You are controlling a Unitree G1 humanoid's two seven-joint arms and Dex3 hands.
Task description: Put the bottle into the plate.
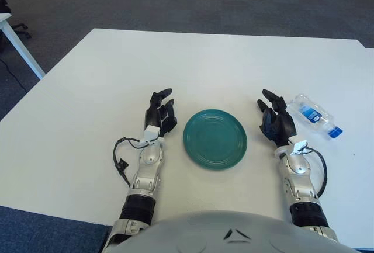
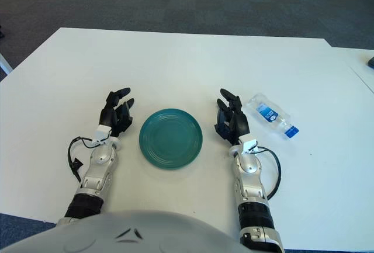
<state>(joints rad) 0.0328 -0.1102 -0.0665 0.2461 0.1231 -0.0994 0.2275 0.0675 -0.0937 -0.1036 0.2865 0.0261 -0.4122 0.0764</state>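
Bottle (image 1: 316,116) lies on its side on the white table (image 1: 175,60), right of the right hand (image 1: 276,122), blue cap pointing away to the right. Not touching the hand, just beside it. Plate (image 1: 215,138) is green, empty, centred between both hands, well apart from the bottle. Right hand: fingers spread and relaxed, holding nothing. Left hand (image 1: 160,115) just left of the plate, fingers loosely extended, also holding nothing.
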